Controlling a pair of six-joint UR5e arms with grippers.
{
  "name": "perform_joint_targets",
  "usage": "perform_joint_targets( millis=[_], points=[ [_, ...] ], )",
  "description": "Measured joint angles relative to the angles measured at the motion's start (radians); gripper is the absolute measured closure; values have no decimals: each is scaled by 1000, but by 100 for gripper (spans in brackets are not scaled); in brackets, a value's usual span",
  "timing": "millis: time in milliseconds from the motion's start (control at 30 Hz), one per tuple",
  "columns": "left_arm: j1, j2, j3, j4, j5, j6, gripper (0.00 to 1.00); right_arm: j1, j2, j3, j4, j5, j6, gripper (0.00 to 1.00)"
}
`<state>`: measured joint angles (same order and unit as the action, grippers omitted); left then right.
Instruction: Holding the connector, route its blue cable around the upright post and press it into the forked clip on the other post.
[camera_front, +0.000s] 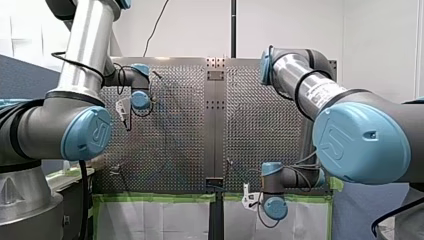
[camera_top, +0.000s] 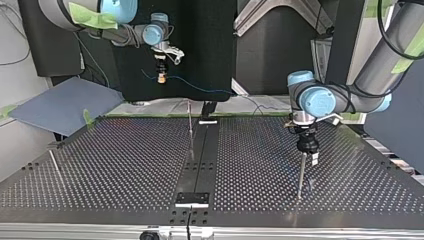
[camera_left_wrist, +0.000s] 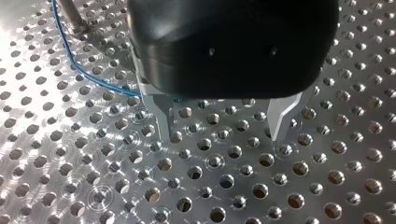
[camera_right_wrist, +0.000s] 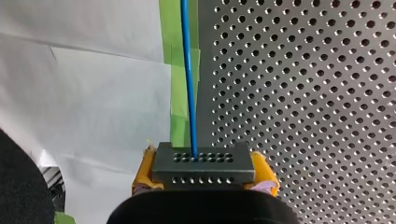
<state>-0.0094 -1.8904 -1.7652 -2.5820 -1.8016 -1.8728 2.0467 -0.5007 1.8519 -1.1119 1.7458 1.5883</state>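
Two pincers showed, far apart. My right pincer (camera_right_wrist: 204, 173) was clamped on the connector (camera_right_wrist: 203, 161), a small dark block with rows of holes, gripped by its sides between yellow pads (camera_right_wrist: 142, 170) and held in the air beyond the edge of the perforated surface (camera_top: 100, 165). From the connector's face the blue cable (camera_right_wrist: 189, 84) ran straight out, thin and unsupported. Well away from the connector, my left pincer (camera_left_wrist: 220, 133) hung beside a thin upright post (camera_top: 301, 172), its metal fingers spread apart and empty. There the cable curved past a post's foot and passed behind one finger. I could not tell which post carried the forked clip.

I judged the cable light and limp, likely to trail behind the connector rather than push ahead, and springy enough to slip off a post. The rigid block was the place to hold, since pulling on the wire risked straining its joint.
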Motion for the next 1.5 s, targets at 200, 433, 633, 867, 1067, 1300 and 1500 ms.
perform_joint_targets(
  millis=[200,433,633,867,1067,1300,1500],
  points=[
    [0,0,0,-2,0,0,0,-23,-55,31,7,-31,-8,93],
    [-1,0,0,-10,-1,6,0,-54,-114,38,6,-86,-27,93],
    [-2,0,0,-12,-6,10,0,-72,-172,39,-1,-144,-31,93],
    [-2,0,0,-15,-10,12,0,-78,-235,39,-2,-205,-32,93],
    [-2,0,1,-16,-13,12,0,-81,-275,48,-10,-218,-38,93],
    [-2,0,1,-19,-14,12,0,-92,-233,58,-34,-219,-47,93],
    [-2,0,0,-23,-14,13,0,-102,-205,66,-54,-219,-51,93]
  ],
)
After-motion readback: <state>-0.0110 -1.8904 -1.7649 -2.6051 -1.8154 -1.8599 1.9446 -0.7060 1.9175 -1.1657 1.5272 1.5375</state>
